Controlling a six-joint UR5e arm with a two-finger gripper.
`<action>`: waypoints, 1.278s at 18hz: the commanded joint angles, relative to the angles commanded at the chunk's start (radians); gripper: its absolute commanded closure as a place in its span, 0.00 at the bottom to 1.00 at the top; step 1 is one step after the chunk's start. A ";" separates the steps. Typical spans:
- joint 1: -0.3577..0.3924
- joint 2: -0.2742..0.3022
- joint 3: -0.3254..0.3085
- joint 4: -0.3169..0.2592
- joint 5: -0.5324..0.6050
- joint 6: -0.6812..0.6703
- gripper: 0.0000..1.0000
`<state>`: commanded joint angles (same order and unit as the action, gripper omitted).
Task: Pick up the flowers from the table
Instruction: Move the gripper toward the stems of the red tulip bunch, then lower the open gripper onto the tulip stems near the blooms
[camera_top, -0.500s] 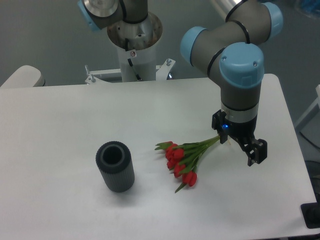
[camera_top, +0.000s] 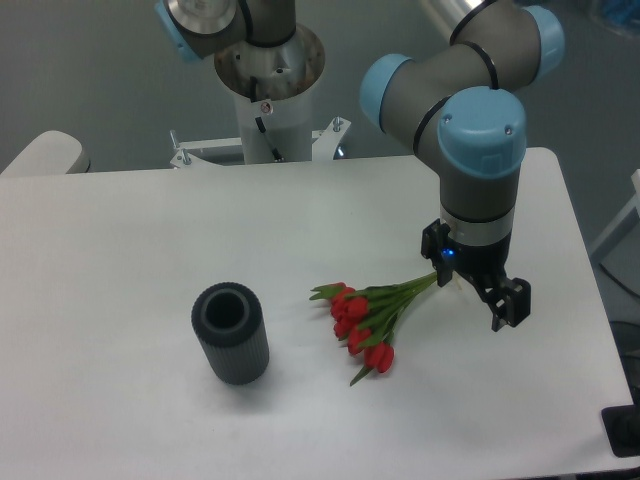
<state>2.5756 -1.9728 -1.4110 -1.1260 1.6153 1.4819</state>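
Observation:
The flowers (camera_top: 368, 320), a small bunch of red tulip buds with green stems, lie on the white table (camera_top: 120, 250) right of centre. The buds point down-left and the stem ends point up-right. My gripper (camera_top: 472, 277) is open and hangs over the stem ends. One finger (camera_top: 433, 247) is over the stem tips and the other finger (camera_top: 510, 303) is to their right. Nothing is held. Whether a finger touches the stems I cannot tell.
A dark grey ribbed hollow cylinder (camera_top: 231, 334) stands upright on the table, left of the flowers. The arm's base column (camera_top: 270, 95) stands behind the table's far edge. The table's right edge is close to the gripper.
The gripper has hardly moved. The flowers and the cylinder have not moved.

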 joint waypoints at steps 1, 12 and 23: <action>0.000 0.002 -0.008 0.000 0.005 -0.009 0.00; -0.003 0.011 -0.173 0.061 0.081 -0.116 0.00; 0.028 -0.020 -0.319 0.221 0.075 -0.172 0.00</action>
<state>2.6032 -1.9926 -1.7303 -0.9051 1.6904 1.3100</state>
